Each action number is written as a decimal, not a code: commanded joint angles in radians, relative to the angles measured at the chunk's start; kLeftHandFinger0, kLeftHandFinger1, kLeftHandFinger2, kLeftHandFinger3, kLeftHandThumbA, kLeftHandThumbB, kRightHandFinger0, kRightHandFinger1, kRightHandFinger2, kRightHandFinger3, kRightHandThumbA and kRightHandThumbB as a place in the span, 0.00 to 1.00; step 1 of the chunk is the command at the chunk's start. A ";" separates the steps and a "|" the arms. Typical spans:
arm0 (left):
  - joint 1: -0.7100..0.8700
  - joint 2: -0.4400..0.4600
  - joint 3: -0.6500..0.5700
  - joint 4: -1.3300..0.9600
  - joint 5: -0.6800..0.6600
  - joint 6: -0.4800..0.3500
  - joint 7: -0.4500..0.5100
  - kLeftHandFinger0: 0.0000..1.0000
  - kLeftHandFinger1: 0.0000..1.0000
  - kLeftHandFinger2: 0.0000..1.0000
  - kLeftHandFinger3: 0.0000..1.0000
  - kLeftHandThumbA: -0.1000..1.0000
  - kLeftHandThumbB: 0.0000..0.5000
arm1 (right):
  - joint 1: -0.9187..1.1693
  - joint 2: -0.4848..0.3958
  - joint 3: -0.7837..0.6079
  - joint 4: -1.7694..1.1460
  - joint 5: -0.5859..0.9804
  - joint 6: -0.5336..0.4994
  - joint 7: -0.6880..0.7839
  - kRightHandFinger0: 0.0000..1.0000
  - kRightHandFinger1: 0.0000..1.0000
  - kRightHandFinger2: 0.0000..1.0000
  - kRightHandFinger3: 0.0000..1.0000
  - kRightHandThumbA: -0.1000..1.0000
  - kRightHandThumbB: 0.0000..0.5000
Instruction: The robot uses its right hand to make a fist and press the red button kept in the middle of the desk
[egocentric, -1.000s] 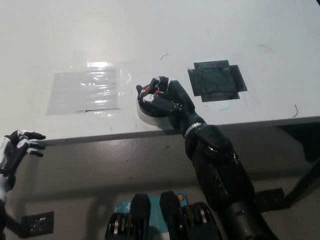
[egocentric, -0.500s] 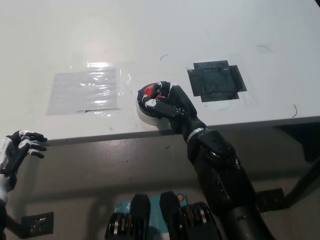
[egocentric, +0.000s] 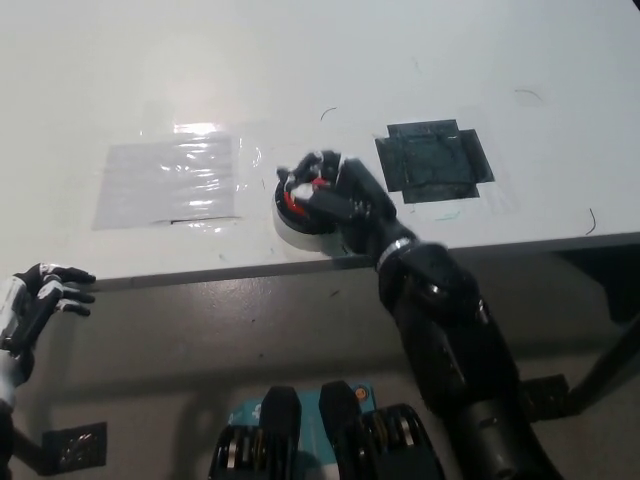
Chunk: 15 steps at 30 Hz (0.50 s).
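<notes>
- Right hand (egocentric: 325, 188): curled into a fist, holding nothing, moving just above the red button (egocentric: 291, 200).
- Red button: on the white desk (egocentric: 330, 60), just left of the black tape patch (egocentric: 434, 161), near the desk's front edge.
- Left hand (egocentric: 30, 303): below the desk edge, far left of the button, fingers spread, empty.

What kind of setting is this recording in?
Likely a robotics lab test bench: a bare white desk with a clear taped sheet, a black tape patch, and a lone red button.
</notes>
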 joint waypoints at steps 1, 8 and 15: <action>0.010 0.033 0.006 -0.026 -0.006 -0.018 -0.013 0.43 0.43 0.48 0.47 0.62 0.03 | -0.114 -0.012 -0.013 -0.135 0.031 0.090 0.000 0.00 0.01 0.28 0.28 0.65 0.19; 0.022 0.032 0.006 -0.027 -0.004 -0.025 -0.011 0.39 0.39 0.44 0.43 0.61 0.02 | -0.165 -0.057 -0.051 -0.307 0.063 0.195 -0.009 0.00 0.00 0.26 0.23 0.67 0.20; 0.026 0.032 0.011 -0.031 -0.011 -0.008 -0.008 0.45 0.45 0.49 0.43 0.62 0.02 | -0.138 -0.139 -0.054 -0.417 0.109 0.213 -0.033 0.00 0.02 0.28 0.27 0.67 0.33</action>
